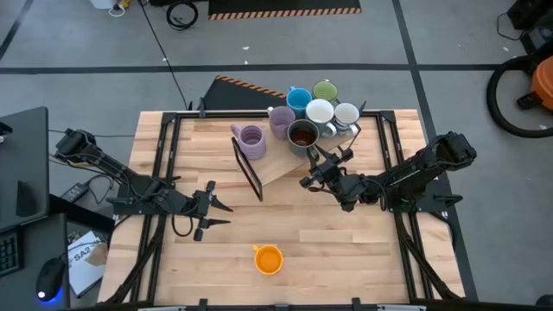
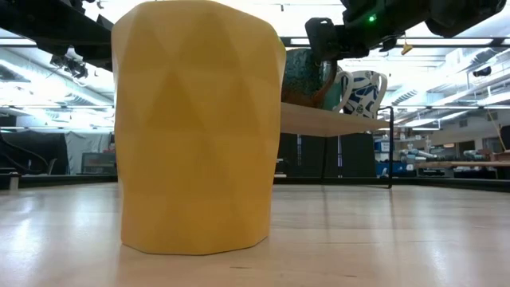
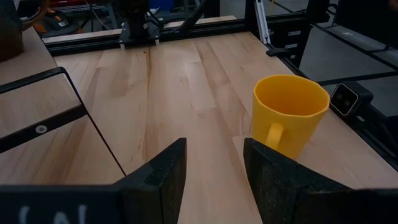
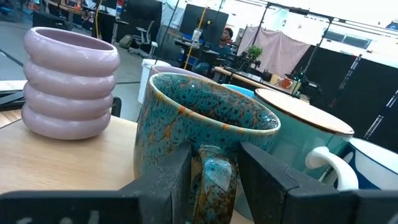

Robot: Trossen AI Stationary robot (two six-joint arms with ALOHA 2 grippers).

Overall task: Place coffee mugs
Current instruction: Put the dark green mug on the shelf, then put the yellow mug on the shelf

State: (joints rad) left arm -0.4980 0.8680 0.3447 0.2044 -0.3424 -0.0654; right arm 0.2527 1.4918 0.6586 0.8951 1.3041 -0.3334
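Seven mugs stand on a raised wooden board (image 1: 281,164) at the table's far middle: two lavender (image 1: 251,141) (image 1: 281,121), blue (image 1: 299,101), green (image 1: 326,91), white (image 1: 320,112), pale grey-white (image 1: 346,115), and a dark teal-speckled mug (image 1: 302,136) with brown inside. The orange mug (image 1: 269,259) stands upright on the table near the near edge. My right gripper (image 1: 314,158) is at the dark mug, part open. My left gripper (image 1: 226,214) hovers open over the table's left half, with the orange mug (image 3: 290,115) ahead of it. My right gripper (image 4: 214,155) has the dark mug's handle (image 4: 216,177) between its two fingers (image 4: 177,177), coming level from the table's near right side. The mug (image 2: 307,76) stands upright, with its base on the raised board (image 2: 335,123).
The board rests on a black frame (image 1: 248,168) standing on the table. Black rails (image 1: 164,155) run along the table's left and right sides. Bare wood lies between the board and the orange mug. The orange mug (image 2: 195,127) fills the low view's foreground.
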